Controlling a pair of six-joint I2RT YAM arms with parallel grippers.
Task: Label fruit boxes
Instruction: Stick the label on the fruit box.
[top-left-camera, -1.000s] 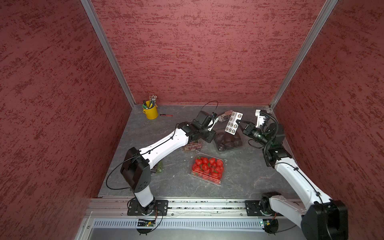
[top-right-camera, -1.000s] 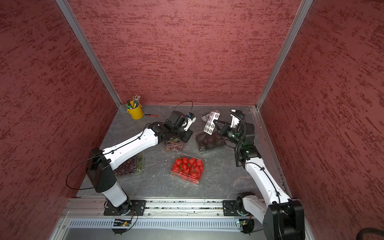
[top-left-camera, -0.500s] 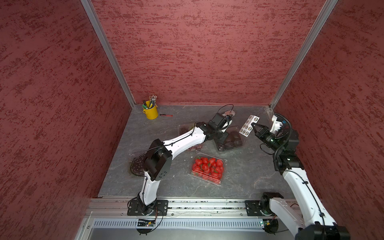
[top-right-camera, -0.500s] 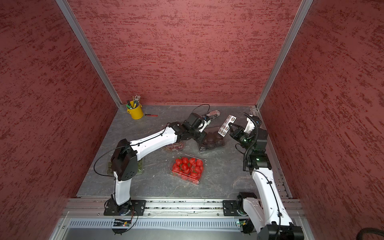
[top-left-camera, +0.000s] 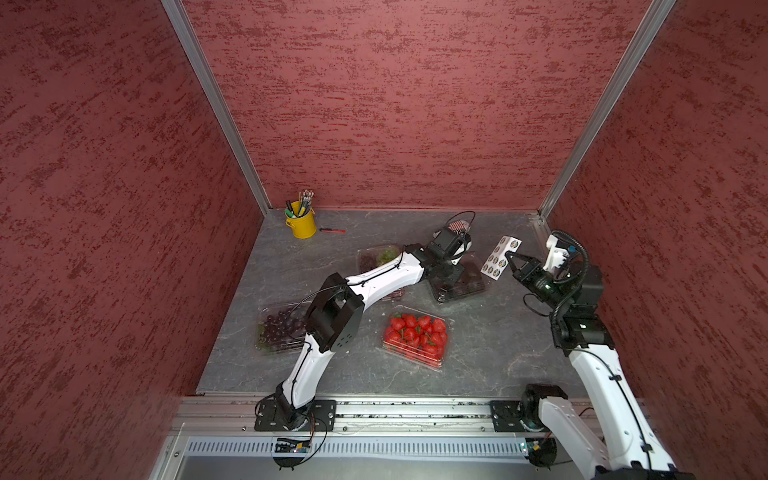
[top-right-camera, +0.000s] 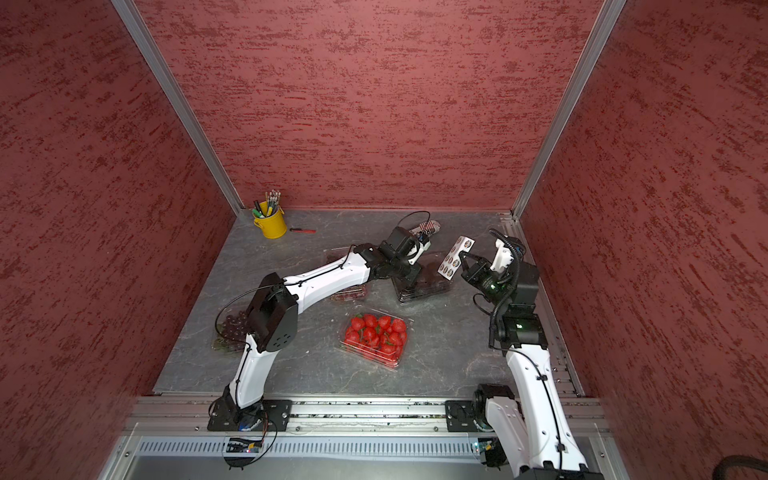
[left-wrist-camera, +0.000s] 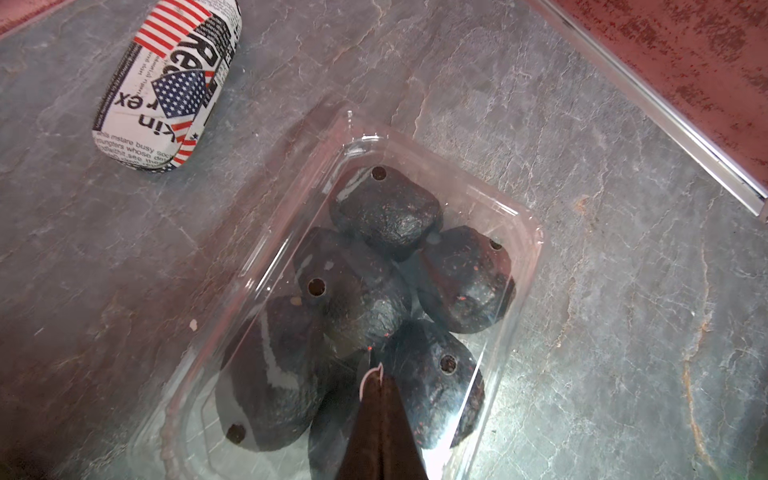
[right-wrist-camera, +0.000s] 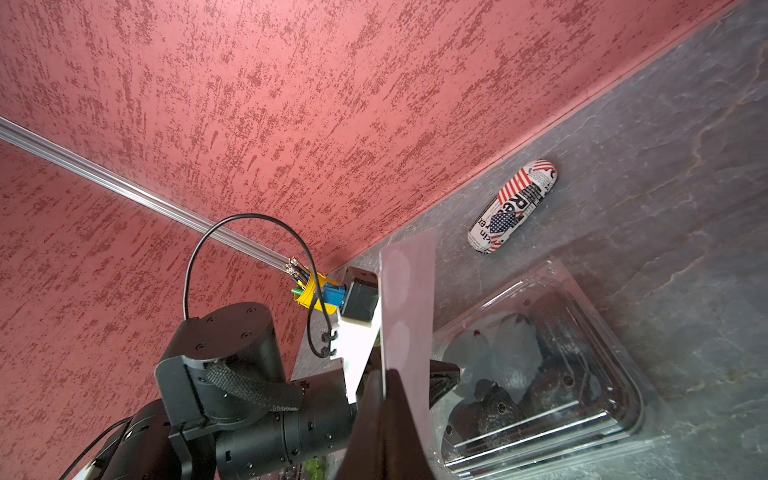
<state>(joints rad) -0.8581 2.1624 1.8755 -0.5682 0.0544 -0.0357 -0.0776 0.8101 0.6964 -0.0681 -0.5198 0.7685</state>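
Fruit box (left-wrist-camera: 517, 249) w/ dark fruit is lying under L gripper (left-wrist-camera: 376, 374), which is pinching a pale sticker (left-wrist-camera: 368, 380); R gripper (top-left-camera: 508, 257) is clamping sticker sheet (top-left-camera: 494, 261).

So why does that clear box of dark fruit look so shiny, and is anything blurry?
Left wrist view: light glares off the dark-fruit box lid, and the left fingers are dark and soft. Right wrist view: the sticker sheet sits near the lens, washed out. Both top views: even light, sharp.
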